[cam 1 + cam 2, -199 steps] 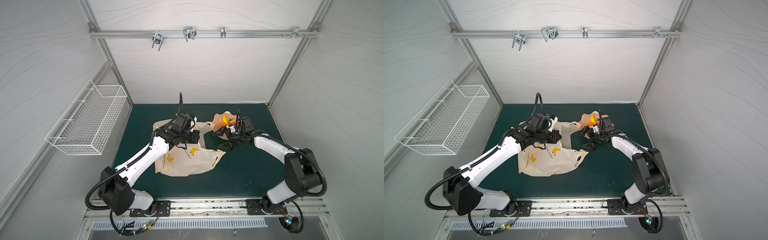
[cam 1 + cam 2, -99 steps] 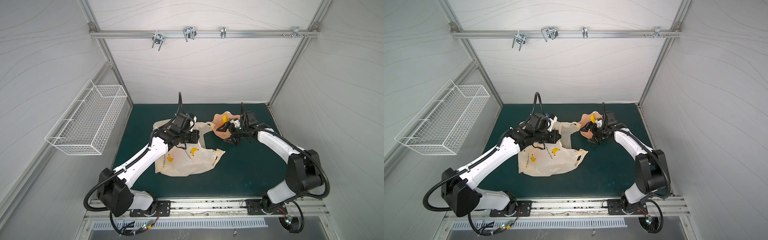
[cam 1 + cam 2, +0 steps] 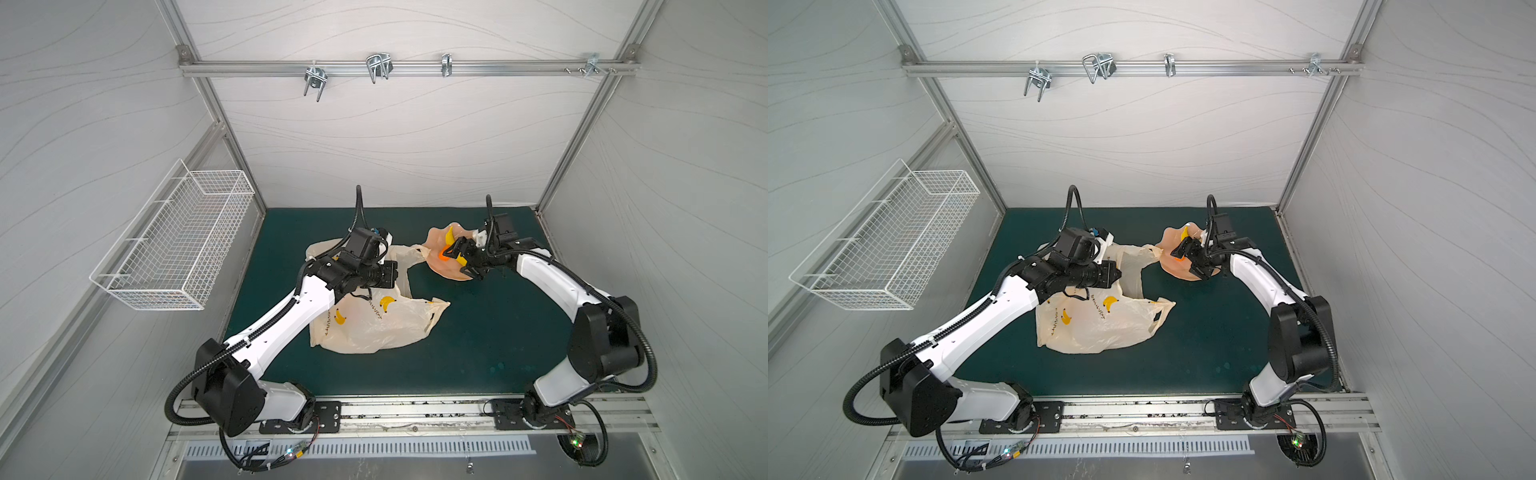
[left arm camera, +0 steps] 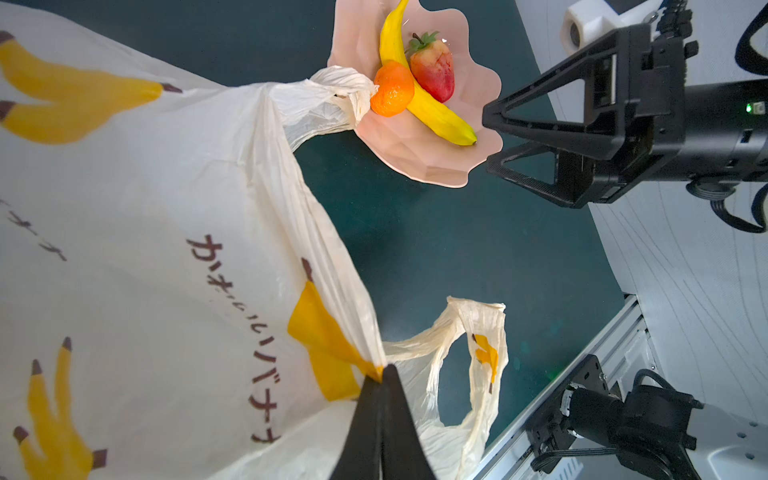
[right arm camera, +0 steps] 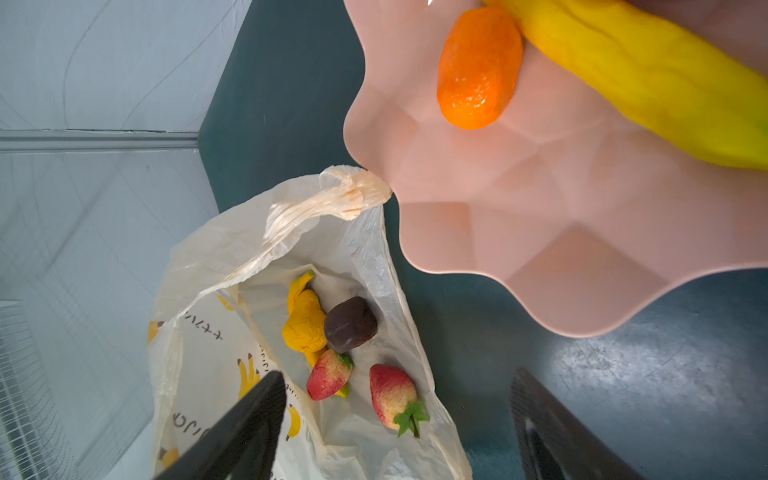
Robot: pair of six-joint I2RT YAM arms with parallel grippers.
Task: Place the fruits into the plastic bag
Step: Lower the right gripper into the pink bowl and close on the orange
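My left jaws are clamped on the rim of the plastic bag (image 4: 166, 199), and my right jaws are open beside the pink dish (image 4: 419, 162). Five fruits are bagged: banana, lemon (image 5: 305, 328), brown piece (image 5: 350, 323), two strawberries (image 5: 328, 376) (image 5: 390, 395). Three are on the dish: banana (image 4: 430, 110), orange (image 4: 392, 93), strawberry (image 4: 432, 68). My right wrist view cuts the banana off.

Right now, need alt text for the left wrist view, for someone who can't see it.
The left gripper, shut, pinches an edge of the cream plastic bag printed with yellow bananas. Beyond the bag, a pink dish on the green mat holds a banana, an orange and a strawberry, with the right gripper open at the dish's rim.
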